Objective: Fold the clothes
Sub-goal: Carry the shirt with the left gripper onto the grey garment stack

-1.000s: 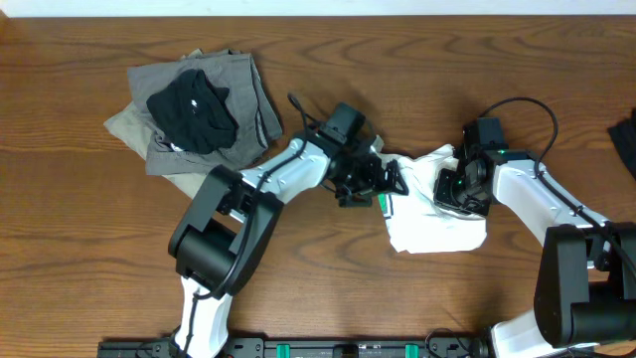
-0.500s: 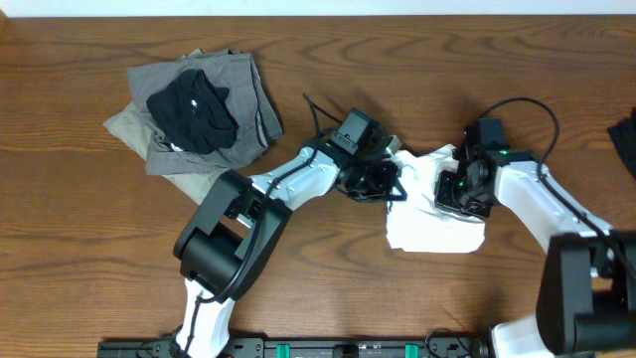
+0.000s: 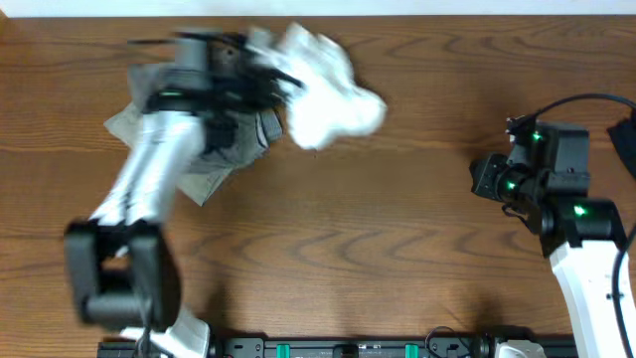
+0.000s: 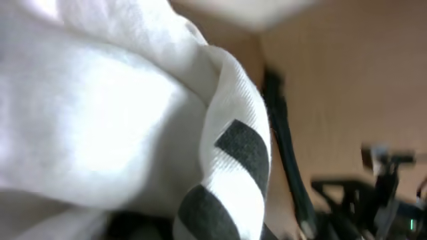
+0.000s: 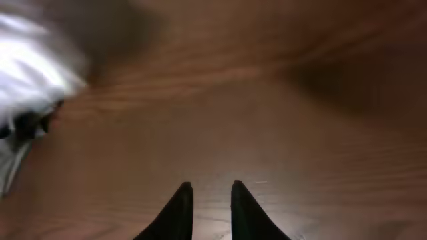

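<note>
The clothes, a bunched white T-shirt [image 3: 326,91], hang in the air over the back of the table, blurred by motion. My left gripper [image 3: 262,78] is at the bundle's left end, shut on it above the grey garment pile. In the left wrist view white cloth [image 4: 100,113] with dark stripes fills the left and middle of the frame and hides the jaws. My right gripper [image 3: 483,180] is far to the right, apart from the shirt. Its fingertips [image 5: 183,197] stand slightly open over bare wood, nothing between them. A blurred patch of white cloth [image 5: 33,60] shows at the left of the right wrist view.
A pile of grey-olive garments [image 3: 124,124] lies at the back left, under my left arm. A dark item [image 3: 626,139] pokes in at the right edge. Wooden tabletop [image 3: 378,229] stretches between the two arms.
My left gripper shut on the white shirt at the centre and swung fast to the back left, lifting it. My right gripper let the shirt go and drew back to the right.
</note>
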Action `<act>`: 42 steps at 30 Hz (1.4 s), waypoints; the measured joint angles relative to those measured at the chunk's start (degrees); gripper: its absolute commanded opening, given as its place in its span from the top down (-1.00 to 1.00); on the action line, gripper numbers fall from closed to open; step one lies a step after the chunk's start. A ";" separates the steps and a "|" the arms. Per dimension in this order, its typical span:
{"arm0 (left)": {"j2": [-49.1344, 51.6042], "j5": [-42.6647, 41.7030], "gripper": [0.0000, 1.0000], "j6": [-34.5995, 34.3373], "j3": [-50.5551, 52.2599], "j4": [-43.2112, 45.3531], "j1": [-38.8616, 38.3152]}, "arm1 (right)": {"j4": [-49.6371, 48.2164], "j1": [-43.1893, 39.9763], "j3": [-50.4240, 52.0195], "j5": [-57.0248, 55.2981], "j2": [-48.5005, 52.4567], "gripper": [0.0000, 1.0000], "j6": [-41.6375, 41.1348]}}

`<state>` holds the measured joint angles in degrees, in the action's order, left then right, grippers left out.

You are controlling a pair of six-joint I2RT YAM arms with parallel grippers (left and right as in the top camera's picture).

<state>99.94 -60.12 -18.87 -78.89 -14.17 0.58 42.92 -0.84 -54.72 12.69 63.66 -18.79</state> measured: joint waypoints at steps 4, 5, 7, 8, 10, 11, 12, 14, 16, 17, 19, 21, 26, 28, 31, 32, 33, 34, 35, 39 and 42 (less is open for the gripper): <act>-1.73 3.04 0.88 3.41 -0.79 -4.90 10.14 | -0.07 0.00 0.00 0.39 -0.28 0.70 0.00; -1.27 4.81 0.87 4.74 -0.72 -7.54 12.24 | -0.11 0.00 0.00 0.44 -0.28 0.70 0.00; 0.31 8.46 0.83 7.69 -0.46 -11.41 15.06 | -0.26 0.00 0.00 0.59 -0.28 0.73 -0.02; 1.44 10.49 0.78 9.25 -0.35 -12.68 16.11 | -0.39 0.00 0.00 0.63 -0.28 0.73 0.00; 4.44 15.54 0.52 12.17 -0.04 -14.56 17.64 | -0.74 0.00 0.00 0.68 -0.28 0.73 -0.02; 5.77 17.99 0.35 13.18 -0.02 -15.37 18.01 | -0.83 0.00 0.00 0.72 -0.28 0.74 -0.02; 7.39 21.40 0.13 14.08 0.07 -16.39 18.53 | -0.83 0.00 0.00 0.83 -0.28 0.74 0.00; 9.79 26.43 -0.18 14.80 0.17 -17.62 19.34 | -0.70 0.00 0.00 1.11 -0.28 0.73 -0.02; 10.93 29.31 -0.62 14.51 0.31 -18.43 20.52 | -0.37 0.00 0.00 1.53 -0.28 0.70 0.00; 10.95 29.99 -0.84 14.43 0.31 -18.73 21.22 | -0.20 0.00 0.00 1.70 -0.28 0.67 0.00; 10.69 30.67 -0.96 14.19 0.31 -19.26 22.82 | -0.07 0.00 0.00 1.95 -0.28 0.61 0.07; 10.29 30.56 -0.96 13.86 0.31 -20.52 24.74 | -0.07 0.00 0.00 1.99 -0.28 0.53 0.15; 4.74 29.44 -0.96 13.31 0.33 -22.53 29.29 | -1.20 0.00 0.00 2.36 -0.28 0.29 1.42; 0.63 28.57 -0.96 13.27 0.33 -22.86 30.18 | -2.19 0.00 0.00 2.36 -0.28 0.20 2.58; -8.24 26.36 -0.96 13.25 0.28 -23.63 29.97 | -3.26 0.00 -0.11 2.91 -0.42 0.03 5.44; -11.23 25.49 -0.96 13.44 0.20 -24.41 29.53 | -3.30 0.00 -0.31 3.02 -0.42 0.00 5.88; -14.60 24.55 -0.96 14.03 0.15 -25.33 28.81 | -3.32 0.00 -0.87 3.28 -0.42 -0.03 6.84; -17.77 23.80 -0.96 14.82 -0.02 -26.53 27.78 | -3.30 0.00 -1.60 3.50 -0.46 -0.06 7.52; -20.15 23.45 -0.96 15.67 -0.17 -27.89 26.77 | -3.32 0.00 -2.51 3.91 -0.52 -0.11 8.24; -30.23 24.02 -0.96 19.96 -0.31 -36.48 20.61 | -3.54 0.00 -7.43 7.37 -1.62 -0.36 12.24; -37.48 28.98 -0.96 22.29 -0.33 -41.11 15.26 | -3.78 0.00 -10.49 10.14 -3.41 -0.98 14.80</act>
<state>62.46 -31.14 3.42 -79.22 -55.29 15.84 39.13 -0.84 -65.21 22.83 60.25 -3.99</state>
